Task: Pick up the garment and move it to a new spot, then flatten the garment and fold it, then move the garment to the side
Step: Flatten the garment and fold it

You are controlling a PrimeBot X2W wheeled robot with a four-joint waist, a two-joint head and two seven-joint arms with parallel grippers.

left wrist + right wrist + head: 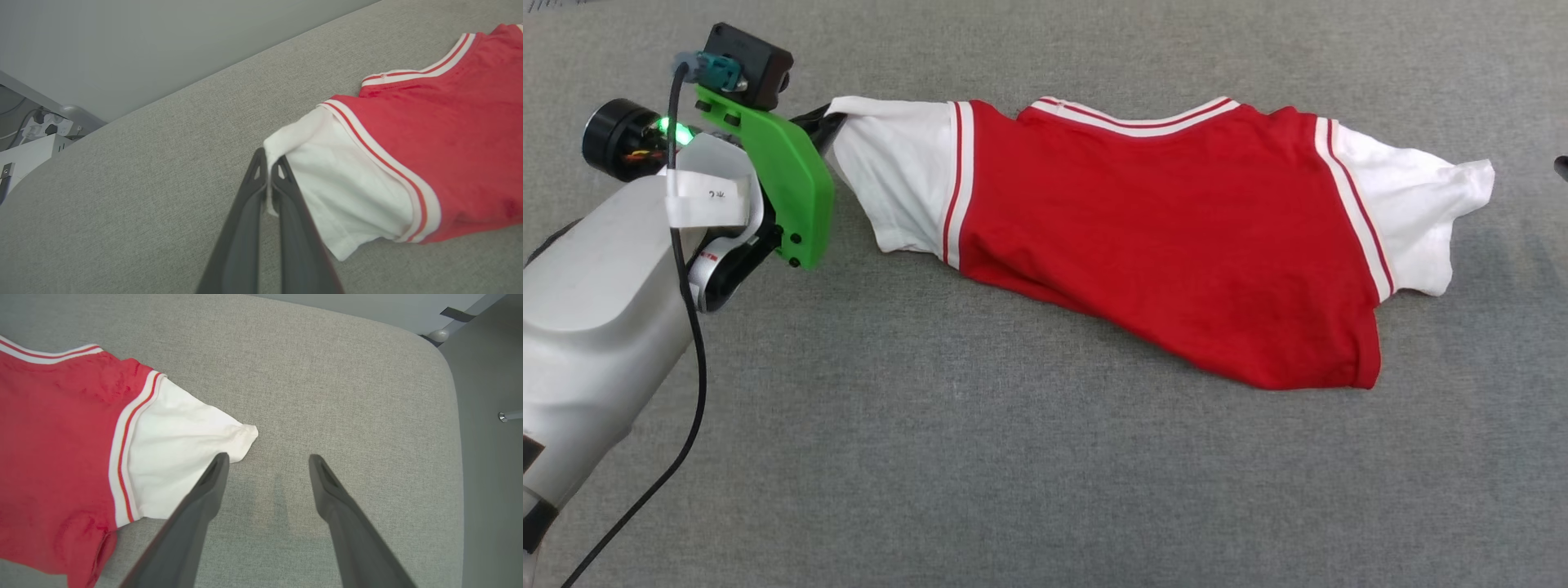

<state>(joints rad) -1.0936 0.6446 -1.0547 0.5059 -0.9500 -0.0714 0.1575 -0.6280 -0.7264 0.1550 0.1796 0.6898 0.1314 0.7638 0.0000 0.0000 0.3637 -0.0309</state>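
The garment (pixel 1160 229) lies stretched across the grey surface, plain red side up, with a white sleeve at each end. My left gripper (pixel 827 122) is at the upper left, partly behind its green bracket. In the left wrist view the left gripper (pixel 268 161) is shut on the hem of the near white sleeve (pixel 347 196), which is pulled taut. My right gripper (pixel 266 457) stands open over bare surface, its left finger (pixel 212 477) overlapping the tip of the other white sleeve (pixel 179 449). Nothing is between those fingers. A dark tip of the right gripper (pixel 1561 167) shows at the right edge.
The grey padded surface (pixel 931 449) extends wide in front of the garment. Its far edge (pixel 196 81) meets a grey wall, with a power strip (pixel 45 124) and cables beyond it at the left. Its rounded corner (pixel 441 359) drops to the floor at the right.
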